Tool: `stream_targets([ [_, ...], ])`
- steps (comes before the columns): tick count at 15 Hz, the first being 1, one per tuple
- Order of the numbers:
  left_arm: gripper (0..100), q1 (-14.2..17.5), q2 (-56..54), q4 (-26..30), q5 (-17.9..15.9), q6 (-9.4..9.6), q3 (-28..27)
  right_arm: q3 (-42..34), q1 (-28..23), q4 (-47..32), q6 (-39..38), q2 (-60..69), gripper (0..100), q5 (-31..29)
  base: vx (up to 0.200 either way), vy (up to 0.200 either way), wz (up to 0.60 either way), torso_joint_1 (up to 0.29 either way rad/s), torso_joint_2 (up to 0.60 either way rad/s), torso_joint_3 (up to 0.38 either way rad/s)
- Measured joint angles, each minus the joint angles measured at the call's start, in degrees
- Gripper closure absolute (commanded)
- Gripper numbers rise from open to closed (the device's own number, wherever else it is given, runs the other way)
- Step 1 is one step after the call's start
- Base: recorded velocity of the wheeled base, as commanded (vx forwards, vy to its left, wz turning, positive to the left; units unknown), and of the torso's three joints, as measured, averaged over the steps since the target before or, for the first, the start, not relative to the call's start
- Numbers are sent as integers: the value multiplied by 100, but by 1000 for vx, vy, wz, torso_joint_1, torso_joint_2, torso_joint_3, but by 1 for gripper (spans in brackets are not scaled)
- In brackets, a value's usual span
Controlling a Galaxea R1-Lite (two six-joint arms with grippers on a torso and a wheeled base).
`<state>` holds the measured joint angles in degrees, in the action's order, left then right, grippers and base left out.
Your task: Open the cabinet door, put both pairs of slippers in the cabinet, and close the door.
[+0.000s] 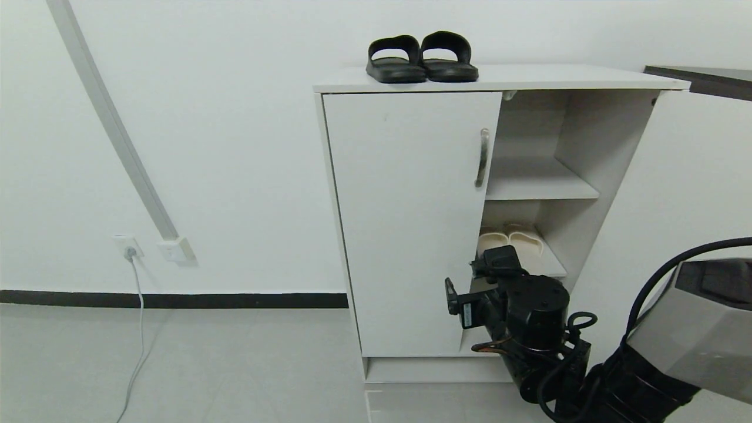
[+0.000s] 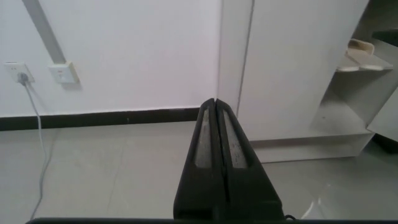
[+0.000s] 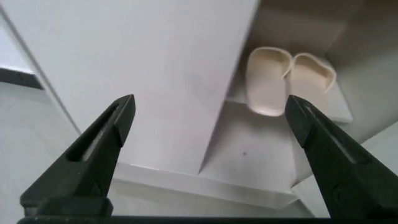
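Cabinet point(image 1: 587, 135): right door point(image 1: 693, 176) open.
Cream slippers point(image 1: 510, 239): stowed on middle shelf point(image 1: 555, 267).
Black slippers point(image 1: 422, 59): on cabinet top, not yet stowed.
Right gripper point(image 3: 209, 102): apart, empty, near cream pair.
Left gripper point(image 2: 215, 102): together, empty.
Door closing pending.

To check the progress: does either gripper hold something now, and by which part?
Nothing is held. The right gripper is open before the cream slippers; the left gripper is shut, empty.

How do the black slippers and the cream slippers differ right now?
Colour: the black slippers are dark, the cream slippers pale. Place: the black slippers sit on top of the cabinet, outside it; the cream slippers lie inside it on a shelf, on the open side. Shared: each pair lies side by side, soles down.
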<state>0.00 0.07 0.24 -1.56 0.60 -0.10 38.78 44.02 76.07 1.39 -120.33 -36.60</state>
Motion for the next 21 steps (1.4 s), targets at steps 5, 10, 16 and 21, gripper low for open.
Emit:
stream_targets([
  [5, 100, 5, 2, -4, 1, -5, -1, -102, -67, 232, 172, -4, 0, 66, 0, 0, 0, 0, 0, 0],
  [10, 100, 0, 0, 2, 6, -6, 0, -193, -139, 302, 299, -4, 0, 66, 0, 0, 0, 0, 0, 0],
  [16, 100, 0, -2, 0, 0, 0, 0, -201, -135, 304, 299, -15, 0, 50, 0, 0, 0, 0, 0, 0],
  [21, 100, 0, -2, 18, 0, 0, 5, -193, -130, 322, 296, -56, 0, 46, 0, 0, 0, 2, -98, -162],
])
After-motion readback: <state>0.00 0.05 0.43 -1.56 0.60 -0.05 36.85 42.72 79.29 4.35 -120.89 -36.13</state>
